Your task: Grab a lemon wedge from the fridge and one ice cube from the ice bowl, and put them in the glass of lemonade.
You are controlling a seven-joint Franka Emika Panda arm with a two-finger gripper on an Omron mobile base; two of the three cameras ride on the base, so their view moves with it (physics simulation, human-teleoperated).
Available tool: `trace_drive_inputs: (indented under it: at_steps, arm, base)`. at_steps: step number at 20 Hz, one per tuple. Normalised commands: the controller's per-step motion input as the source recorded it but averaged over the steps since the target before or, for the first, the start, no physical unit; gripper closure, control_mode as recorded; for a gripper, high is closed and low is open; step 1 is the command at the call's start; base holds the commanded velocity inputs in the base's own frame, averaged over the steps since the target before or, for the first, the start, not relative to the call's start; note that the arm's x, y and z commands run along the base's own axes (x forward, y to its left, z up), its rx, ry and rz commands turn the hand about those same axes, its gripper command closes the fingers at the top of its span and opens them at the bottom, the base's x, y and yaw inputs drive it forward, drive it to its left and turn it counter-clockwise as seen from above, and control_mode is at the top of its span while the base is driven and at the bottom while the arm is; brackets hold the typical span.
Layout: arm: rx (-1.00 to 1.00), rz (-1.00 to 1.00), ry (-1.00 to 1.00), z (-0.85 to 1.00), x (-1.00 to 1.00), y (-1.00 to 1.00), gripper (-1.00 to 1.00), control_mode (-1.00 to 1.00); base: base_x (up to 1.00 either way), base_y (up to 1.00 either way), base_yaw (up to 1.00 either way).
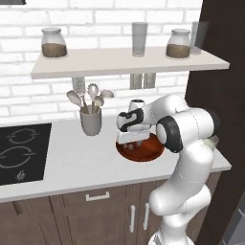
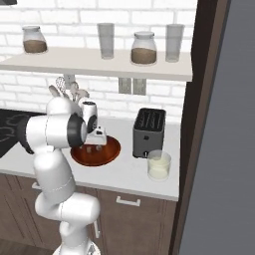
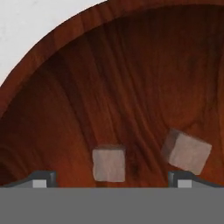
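Ice cube [image 3: 109, 163] sits dead centre between my jaws [image 3: 111, 179], which are spread wide and pinching nothing; a second cube [image 3: 187, 152] lies tilted by my other finger. Both rest on the ice bowl [image 2: 110, 152] floor. Glass of lemonade [image 2: 159, 165] waits on the surface before the black toaster [image 2: 149, 132]. Utensil cup [image 1: 91, 121] stands beside the bowl. No readable writing anywhere.

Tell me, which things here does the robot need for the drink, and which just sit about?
Needed: ice bowl, one of the ice cubes inside it, glass of lemonade, open gripper above the bowl.

Lying about: toaster, utensil cup, shelf jars, stovetop.
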Motion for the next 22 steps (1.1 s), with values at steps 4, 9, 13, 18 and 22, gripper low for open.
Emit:
trace_drive_inputs:
  at_steps: [4, 9, 13, 18, 22]
  arm:
    - [0.00, -0.18, -0.04, -0.10, 0.01, 0.04, -1.00, -1.00]
    - [0.00, -0.22, -0.05, -0.19, -0.02, -0.01, -1.00, -1.00]
    - [0.00, -0.12, -0.04, -0.11, -0.09, -0.06, -1.00, -1.00]
    - [0.00, -0.06, -0.13, 0.00, -0.36, -0.15, -1.00, -1.00]
    - [0.00, -0.04, -0.09, 0.00, -0.13, -0.19, -1.00, -1.00]
  base:
    - [0.00, 0.00, 0.00]
    - [0.00, 0.00, 0.00]
    - [0.00, 0.00, 0.00]
    - [0.00, 0.00, 0.00]
    - [0.00, 0.00, 0.00]
